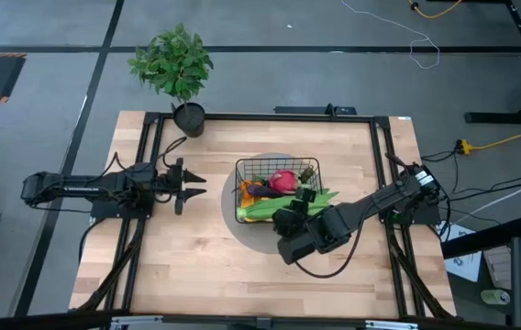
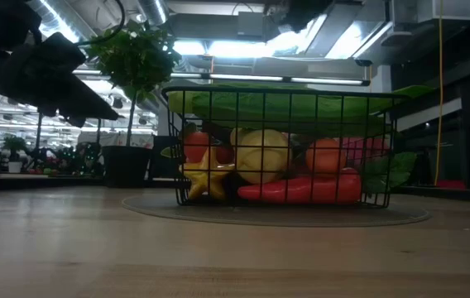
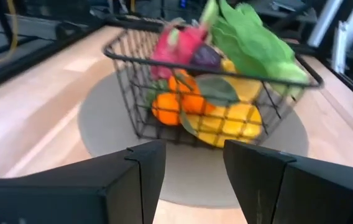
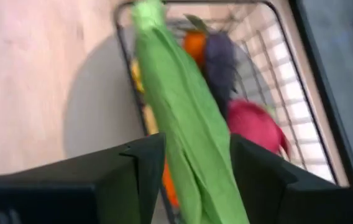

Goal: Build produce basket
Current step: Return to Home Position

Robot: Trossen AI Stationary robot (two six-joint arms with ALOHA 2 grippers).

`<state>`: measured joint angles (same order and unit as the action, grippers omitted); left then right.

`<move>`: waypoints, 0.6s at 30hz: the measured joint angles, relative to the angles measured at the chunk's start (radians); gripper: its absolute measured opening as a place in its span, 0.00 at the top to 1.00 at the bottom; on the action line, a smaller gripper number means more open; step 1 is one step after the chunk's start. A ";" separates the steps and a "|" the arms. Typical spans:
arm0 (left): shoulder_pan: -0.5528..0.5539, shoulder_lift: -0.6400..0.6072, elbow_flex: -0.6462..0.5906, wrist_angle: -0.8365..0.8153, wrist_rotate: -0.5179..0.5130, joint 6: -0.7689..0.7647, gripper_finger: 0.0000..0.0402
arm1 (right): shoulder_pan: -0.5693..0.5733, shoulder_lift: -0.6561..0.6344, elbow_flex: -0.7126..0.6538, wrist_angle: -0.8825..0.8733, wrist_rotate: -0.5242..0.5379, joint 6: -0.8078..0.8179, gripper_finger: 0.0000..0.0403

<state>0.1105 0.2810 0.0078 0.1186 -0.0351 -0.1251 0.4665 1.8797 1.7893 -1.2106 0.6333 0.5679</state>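
Note:
The black wire basket (image 1: 279, 162) stands on a round grey mat (image 1: 228, 209) at the table's middle. It holds produce: a pink dragon fruit (image 3: 179, 43), tangerines (image 3: 167, 107), yellow fruits (image 3: 226, 121) and a dark eggplant (image 4: 220, 62). A long green bundle (image 2: 285, 106) lies across the rim along the basket's near side. My right gripper (image 1: 288, 220) hangs open above that side, with the bundle (image 4: 176, 106) seen below between its fingers. My left gripper (image 1: 192, 189) waits open to the basket's left, pointing at it.
A leafy potted plant (image 1: 173, 64) in a black pot (image 1: 188, 117) stands at the table's far left edge. Black frame rails (image 1: 146, 165) run along both sides of the table. Bare wood lies in front of the basket toward the near edge (image 1: 242, 284).

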 joint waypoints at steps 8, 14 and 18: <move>-0.091 0.000 0.000 -0.083 -0.035 -0.004 0.62 | 0.041 0.000 0.000 -0.238 0.025 0.339 0.57; -0.116 0.000 0.000 -0.074 -0.092 0.095 0.62 | 0.082 0.000 0.000 -0.232 0.047 0.427 0.57; -0.116 0.000 0.000 -0.075 -0.102 0.102 0.62 | 0.096 0.000 0.000 -0.216 0.054 0.426 0.57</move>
<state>-0.0051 0.2810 0.0082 0.0434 -0.1375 -0.0231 0.5625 1.8797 1.7889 -1.4269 0.6876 0.9943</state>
